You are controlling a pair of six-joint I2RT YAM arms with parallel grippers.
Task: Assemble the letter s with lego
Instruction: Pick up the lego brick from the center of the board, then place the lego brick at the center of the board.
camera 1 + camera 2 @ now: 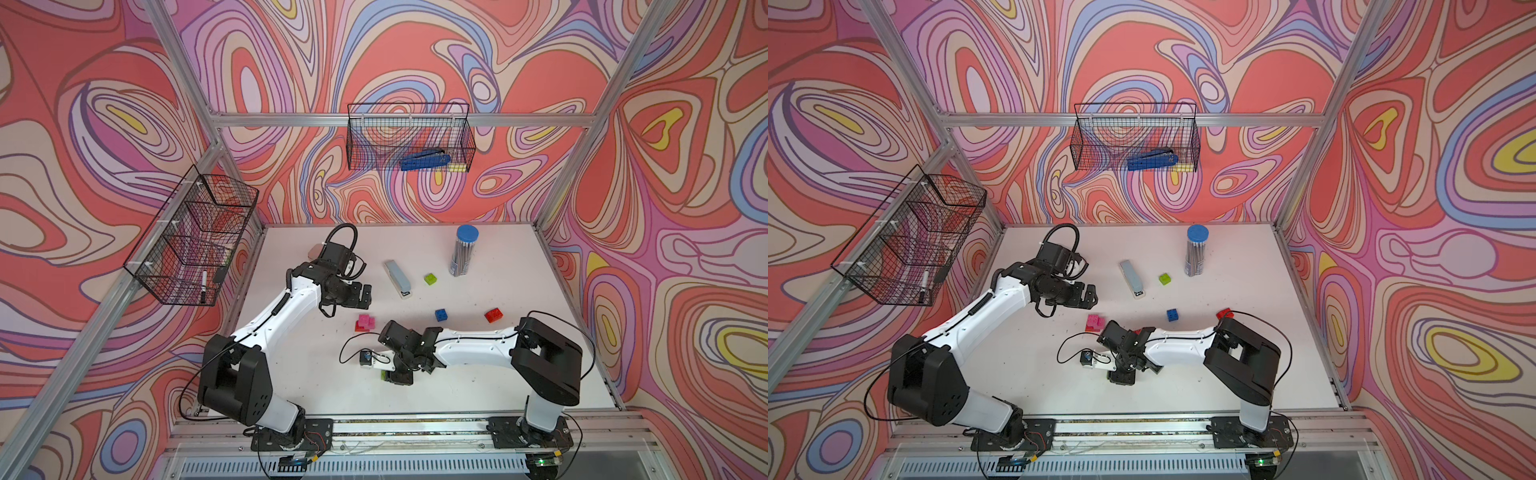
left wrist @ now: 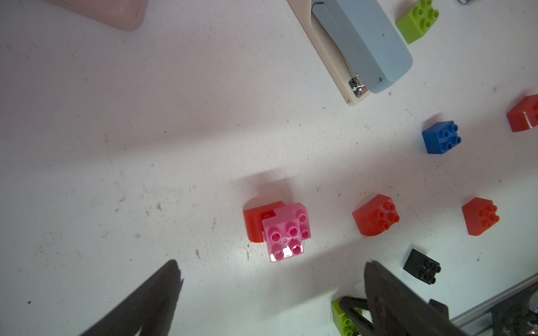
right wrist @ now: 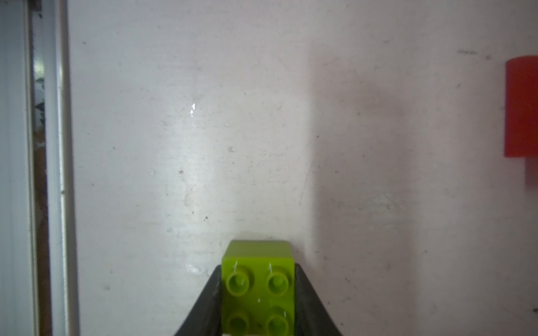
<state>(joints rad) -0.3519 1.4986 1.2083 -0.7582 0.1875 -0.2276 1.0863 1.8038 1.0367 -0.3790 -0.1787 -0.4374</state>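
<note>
Walls (image 1: 415, 50) swirled coral, lilac, blue, yellow. Table (image 1: 469, 386) white, scuffed. Two lime bricks (image 3: 257, 291), blue brick (image 2: 441, 136), black brick (image 2: 422, 266), pink brick (image 2: 286, 232), four red bricks (image 2: 375, 215). Stapler (image 2: 364, 43) grey-blue. Baskets (image 1: 195, 232) black wire.

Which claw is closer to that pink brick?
Left. The left gripper hangs open just behind the pink brick; the right gripper, shut on a lime brick, sits farther off, toward the front.

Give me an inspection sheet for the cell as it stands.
Surface: white table, scuffed.
Job's things: pink-on-red stack, loose lime brick, blue brick, black brick, three red bricks, held lime brick.
Clutter: grey-blue stapler, pencil tube, pink case.
Claws: left claw open near the stack; right claw shut on held lime brick.
Cables: black loops at both wrists.
Surroundings: two wire baskets on walls, blue stapler and marker inside.
</note>
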